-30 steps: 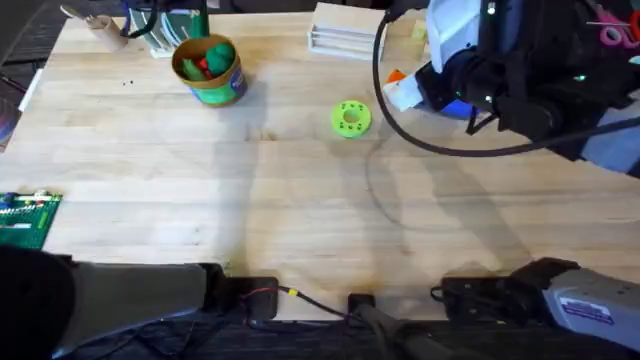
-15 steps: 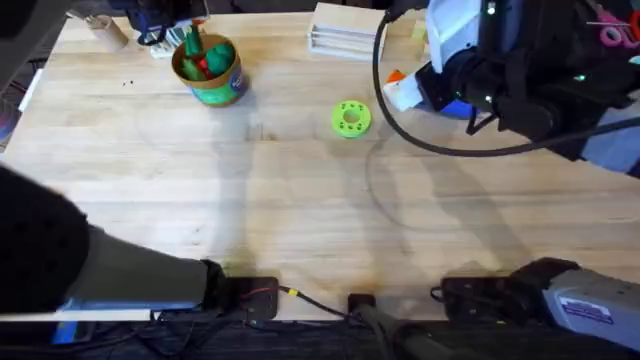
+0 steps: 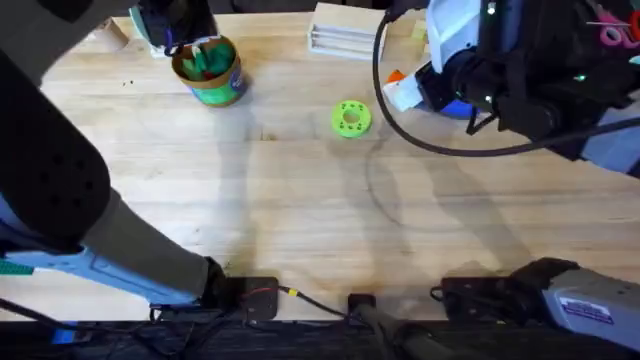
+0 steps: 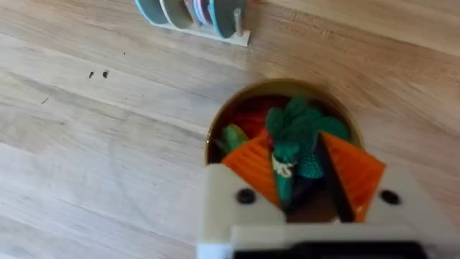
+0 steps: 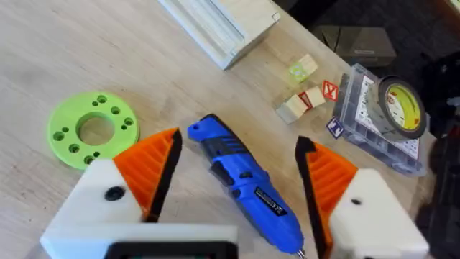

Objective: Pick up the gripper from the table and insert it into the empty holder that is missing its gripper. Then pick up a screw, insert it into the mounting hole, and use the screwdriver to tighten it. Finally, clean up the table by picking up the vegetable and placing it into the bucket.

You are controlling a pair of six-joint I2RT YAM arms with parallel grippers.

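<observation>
Since a second ago your left arm has swung up across the table's left side, and the left gripper (image 4: 300, 188) now hangs right over the bucket (image 3: 209, 72) at the far left, its orange pads narrowed onto the vegetable (image 4: 295, 147), which sits above the bucket's mouth. Your right gripper (image 5: 237, 173) has not shifted; its jaws stand wide, straddling the screwdriver (image 5: 248, 188) without touching it. Beside it lies the green disc (image 3: 350, 118). You have bare wood across the table's middle (image 3: 300, 200).

Robotics lab: wooden bench (image 3: 300, 200), cables (image 3: 400, 130).
</observation>
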